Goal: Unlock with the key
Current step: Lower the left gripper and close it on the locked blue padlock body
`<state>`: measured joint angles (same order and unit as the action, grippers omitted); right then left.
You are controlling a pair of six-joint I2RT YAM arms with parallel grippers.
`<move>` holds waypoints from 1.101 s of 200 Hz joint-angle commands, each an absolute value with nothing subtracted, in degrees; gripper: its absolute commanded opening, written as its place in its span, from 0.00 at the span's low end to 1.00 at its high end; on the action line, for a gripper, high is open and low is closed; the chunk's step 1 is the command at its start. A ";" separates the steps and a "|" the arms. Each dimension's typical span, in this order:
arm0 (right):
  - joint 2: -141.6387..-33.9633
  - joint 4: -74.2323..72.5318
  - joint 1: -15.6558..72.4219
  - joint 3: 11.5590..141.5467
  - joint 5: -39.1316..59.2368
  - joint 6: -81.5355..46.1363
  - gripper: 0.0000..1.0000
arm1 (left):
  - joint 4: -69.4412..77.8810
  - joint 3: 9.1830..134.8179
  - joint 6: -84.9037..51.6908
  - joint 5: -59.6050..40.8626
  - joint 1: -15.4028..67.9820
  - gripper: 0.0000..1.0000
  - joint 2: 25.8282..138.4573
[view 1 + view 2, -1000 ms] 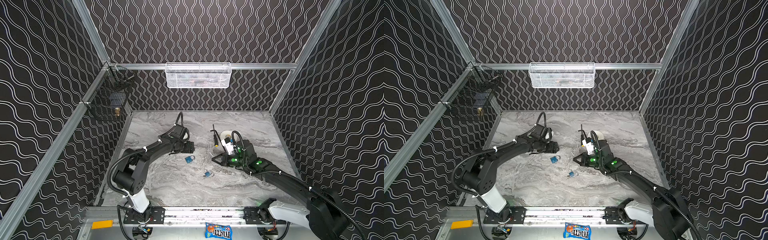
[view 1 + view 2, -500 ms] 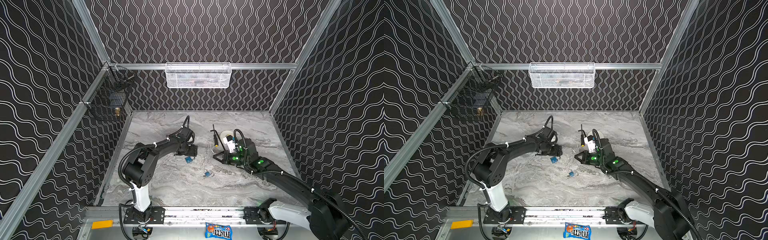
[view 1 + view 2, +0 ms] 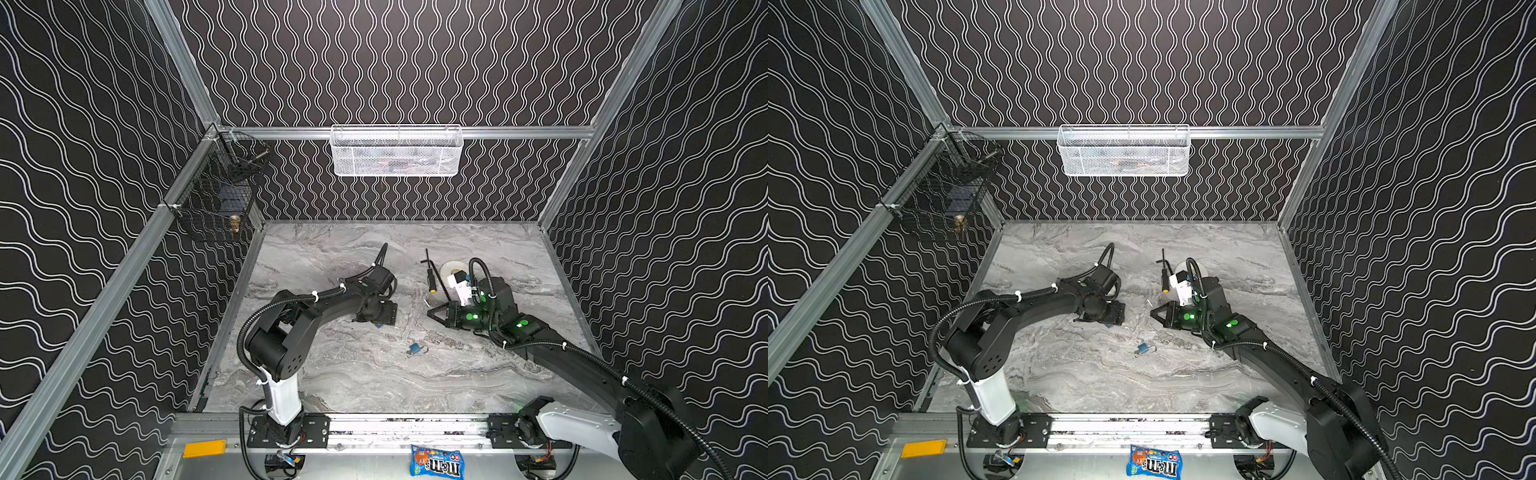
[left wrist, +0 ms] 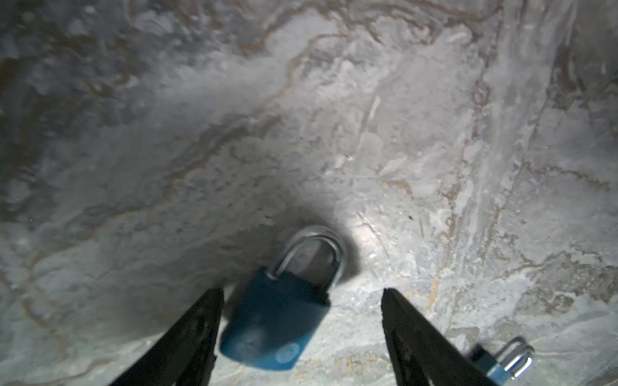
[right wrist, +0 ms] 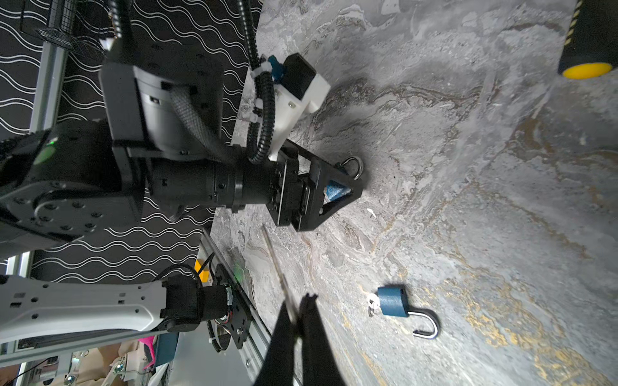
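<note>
A blue padlock (image 4: pixel 277 320) with its shackle closed lies on the marble table (image 4: pixel 301 133). My left gripper (image 4: pixel 301 290) is open and straddles its body, one finger (image 4: pixel 197 327) on each side, not clamped. In both top views that gripper (image 3: pixel 384 318) (image 3: pixel 1113 318) hides most of the lock. My right gripper (image 5: pixel 299 307) is shut on a thin silver key (image 5: pixel 277 264) whose blade sticks out past the fingertips. In a top view it (image 3: pixel 432 311) hovers just right of the left gripper.
A second blue padlock (image 3: pixel 415 348) (image 5: pixel 393 300), shackle open and a key in it, lies nearer the front. A black screwdriver (image 3: pixel 431 280) and a white tape roll (image 3: pixel 451 270) lie behind the right gripper. A white mesh basket (image 3: pixel 397 151) hangs on the back wall.
My left arm has swung toward the front and right and come down over the closed padlock, which now sits between its open fingers. The right gripper has barely moved.
</note>
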<state>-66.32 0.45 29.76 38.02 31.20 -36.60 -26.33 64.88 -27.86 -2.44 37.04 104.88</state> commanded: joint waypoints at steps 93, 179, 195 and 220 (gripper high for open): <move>-66.30 -0.66 27.45 37.71 35.47 -34.10 0.00 | -36.83 70.71 -38.35 11.23 43.83 0.68 109.49; -65.76 -2.90 25.84 35.24 37.71 -35.05 0.00 | -38.99 73.36 -40.37 12.44 45.07 0.61 112.42; -65.73 -2.81 25.59 35.22 37.73 -34.89 0.00 | -38.89 73.60 -40.50 12.49 45.00 0.59 112.90; -65.77 -2.68 25.47 35.41 38.06 -34.72 0.00 | -38.59 73.18 -40.83 12.93 45.00 0.57 112.77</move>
